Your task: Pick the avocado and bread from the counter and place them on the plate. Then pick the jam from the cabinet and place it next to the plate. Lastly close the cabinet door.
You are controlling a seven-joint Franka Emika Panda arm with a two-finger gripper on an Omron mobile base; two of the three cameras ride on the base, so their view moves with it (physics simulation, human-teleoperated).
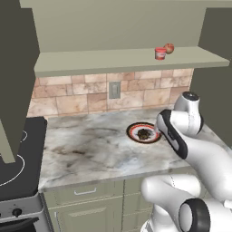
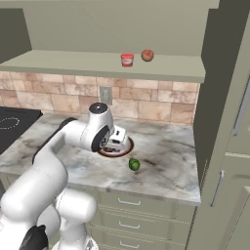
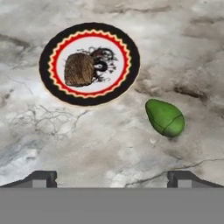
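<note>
Open, empty gripper (image 3: 112,177) hovering over the counter (image 3: 87,144); bread (image 3: 79,70) lying on the plate (image 3: 89,99), avocado (image 3: 165,117) just beside it; no legible writing.

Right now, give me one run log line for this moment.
bread: on plate | avocado: on counter | jam: in cabinet | gripper: open

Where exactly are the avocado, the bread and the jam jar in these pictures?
avocado (image 3: 165,118), hand view, middle of its green skin.
bread (image 3: 79,70), hand view, centre of the brown lump on the plate.
jam (image 2: 127,60), right base view, red side of the jar on the shelf.
</note>
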